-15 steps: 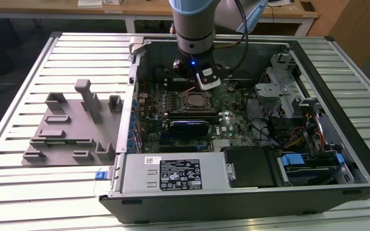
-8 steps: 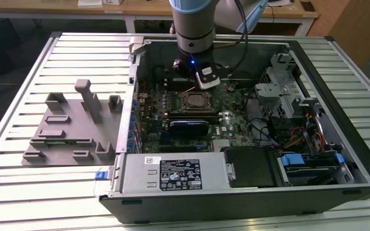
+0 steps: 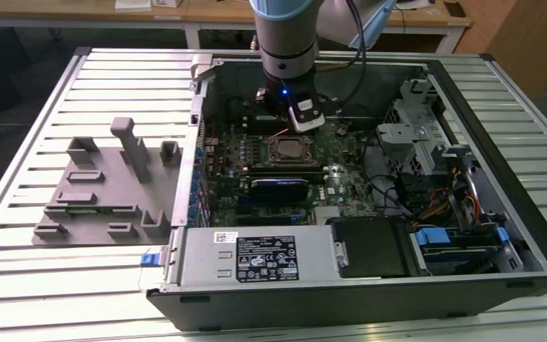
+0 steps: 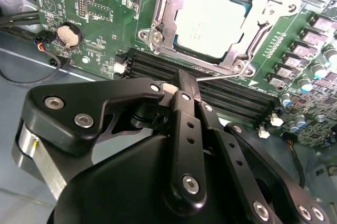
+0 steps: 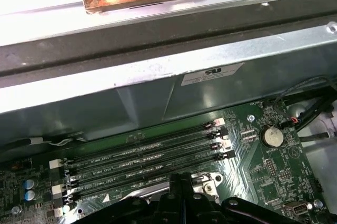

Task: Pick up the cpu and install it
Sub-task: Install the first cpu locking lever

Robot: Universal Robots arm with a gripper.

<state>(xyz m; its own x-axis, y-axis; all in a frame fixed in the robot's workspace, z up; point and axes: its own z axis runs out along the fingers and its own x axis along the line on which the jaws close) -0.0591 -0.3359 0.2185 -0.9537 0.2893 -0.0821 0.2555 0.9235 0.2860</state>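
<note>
The cpu (image 4: 210, 21) lies flat inside the metal socket frame (image 4: 158, 21) on the green motherboard, its silver-grey top facing up. My gripper (image 4: 181, 84) hangs just above the memory slots (image 4: 158, 69) beside the socket, its black fingers (image 4: 185, 124) pressed together with nothing visible between them. In the exterior view the gripper (image 3: 293, 127) is inside the open computer case, directly above the far edge of the socket (image 3: 288, 148). In the first wrist view the fingertips (image 5: 181, 182) point over the memory slots (image 5: 142, 153).
The computer case (image 3: 188, 142) lies open on a slatted metal table. Grey fixture blocks (image 3: 102, 192) stand at the exterior view's left. A drive cage (image 3: 426, 121) and cables (image 3: 444, 206) fill the case's right side. A coin battery (image 4: 68, 34) sits near the socket.
</note>
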